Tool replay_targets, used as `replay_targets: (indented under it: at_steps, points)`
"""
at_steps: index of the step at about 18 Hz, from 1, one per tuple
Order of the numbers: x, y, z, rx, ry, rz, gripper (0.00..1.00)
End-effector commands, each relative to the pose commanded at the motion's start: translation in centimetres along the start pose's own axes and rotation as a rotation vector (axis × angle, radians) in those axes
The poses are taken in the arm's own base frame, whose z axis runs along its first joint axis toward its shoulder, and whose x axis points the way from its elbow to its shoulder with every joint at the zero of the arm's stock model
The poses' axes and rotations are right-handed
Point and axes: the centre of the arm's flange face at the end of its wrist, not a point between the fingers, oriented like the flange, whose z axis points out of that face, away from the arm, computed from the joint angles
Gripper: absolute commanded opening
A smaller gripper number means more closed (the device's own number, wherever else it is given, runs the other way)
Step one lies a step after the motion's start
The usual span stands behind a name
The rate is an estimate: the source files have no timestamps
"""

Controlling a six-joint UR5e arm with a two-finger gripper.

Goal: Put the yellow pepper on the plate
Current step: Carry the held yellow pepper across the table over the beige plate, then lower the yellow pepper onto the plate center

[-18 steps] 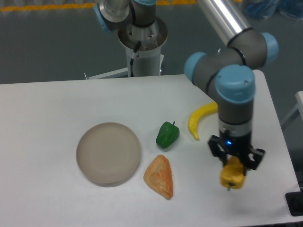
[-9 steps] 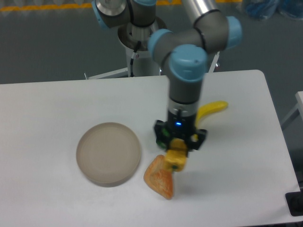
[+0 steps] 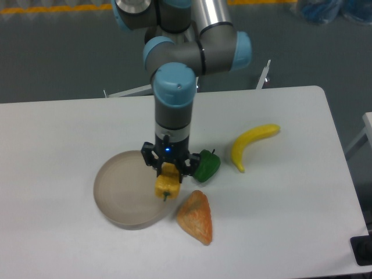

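Note:
The yellow pepper point(image 3: 165, 183) hangs stem-down in my gripper point(image 3: 168, 172), which is shut on its upper part. It is held above the right rim of the plate point(image 3: 119, 189), a round beige-grey disc at the table's left-centre. The gripper's black fingers point straight down, and the arm's wrist rises vertically above them. The pepper does not touch the plate.
A green pepper point(image 3: 207, 165) lies just right of the gripper, nearly touching it. An orange wedge-shaped piece point(image 3: 196, 217) sits in front of the plate's right edge. A banana point(image 3: 251, 144) lies further right. The arm's base point(image 3: 168, 46) stands behind the table.
The arm has swept left across the table carrying the yellow pepper, from near the right front edge, past the orange wedge, to above the plate's right rim.

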Motion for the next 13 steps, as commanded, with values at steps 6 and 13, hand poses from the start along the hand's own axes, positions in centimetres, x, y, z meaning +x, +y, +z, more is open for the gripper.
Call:
replay_targets:
  at_steps: [6,13]
  points:
    - [4.1,-0.8,3.0,-0.004,-0.034,0.166,0.38]
    - [6.0,-1.0,5.4,-0.014,-0.023,0.193,0.39]
